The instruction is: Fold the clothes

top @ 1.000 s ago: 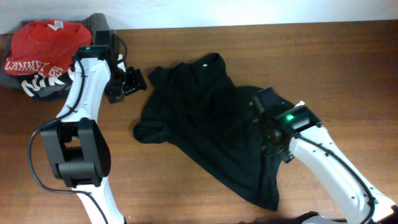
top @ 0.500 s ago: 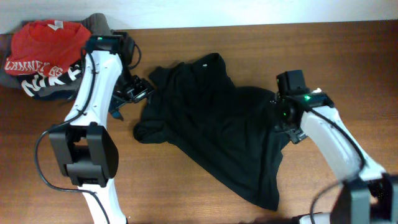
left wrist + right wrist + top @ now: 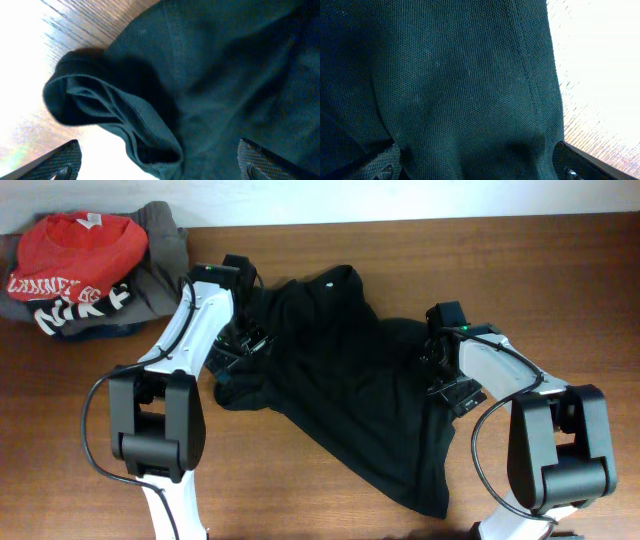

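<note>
The black garment lies crumpled in the middle of the table, its small white logo near the far edge. My left gripper is at its left edge, over a rolled sleeve. In the left wrist view the fingers are wide apart, with the folded hem between them. My right gripper is at the garment's right edge. In the right wrist view its fingers are wide apart, with black fabric bulging between them.
A pile with a red shirt with white lettering and a grey garment sits at the back left corner. Bare wooden table lies to the right and along the front left.
My left gripper has swung right from beside the pile onto the garment's left edge. My right gripper has moved back along the garment's right edge. The garment has barely shifted.
</note>
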Controlling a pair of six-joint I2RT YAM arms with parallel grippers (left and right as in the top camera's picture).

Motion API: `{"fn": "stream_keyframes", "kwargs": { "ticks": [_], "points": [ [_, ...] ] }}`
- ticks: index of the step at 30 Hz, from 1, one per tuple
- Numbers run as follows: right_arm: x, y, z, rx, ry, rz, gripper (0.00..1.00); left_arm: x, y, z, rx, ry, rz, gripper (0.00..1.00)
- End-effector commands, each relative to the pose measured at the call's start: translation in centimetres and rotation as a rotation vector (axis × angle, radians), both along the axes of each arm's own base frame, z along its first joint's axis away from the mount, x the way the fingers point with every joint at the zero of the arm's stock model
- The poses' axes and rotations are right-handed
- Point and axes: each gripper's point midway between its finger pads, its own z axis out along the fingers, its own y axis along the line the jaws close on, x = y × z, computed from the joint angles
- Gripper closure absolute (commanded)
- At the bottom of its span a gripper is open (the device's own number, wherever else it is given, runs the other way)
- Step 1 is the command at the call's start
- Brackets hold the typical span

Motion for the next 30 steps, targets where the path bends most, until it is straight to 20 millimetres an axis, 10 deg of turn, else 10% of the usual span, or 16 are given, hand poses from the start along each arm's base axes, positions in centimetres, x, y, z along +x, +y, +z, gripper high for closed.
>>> {"fn": "stream_keyframes", "kwargs": {
  "ticks": [1, 7, 30],
  "points": [
    [0.0, -0.3, 0.1, 0.002, -0.004, -0.013, 0.01, -0.9, -0.1, -1.7, -0.014, 0.037, 0.027, 0.01],
    [0.1, -0.3, 0.1, 0.001, -0.004, -0.013, 0.01, -1.8, -0.7, -3.0, -0.053, 0.061, 0.030, 0.01],
    [0.1, -0.4, 0.1, -0.003, -0.005, -0.013, 0.01, -3.0, -1.2, -5.2, -0.080, 0.145, 0.018, 0.76]
  ]
}}
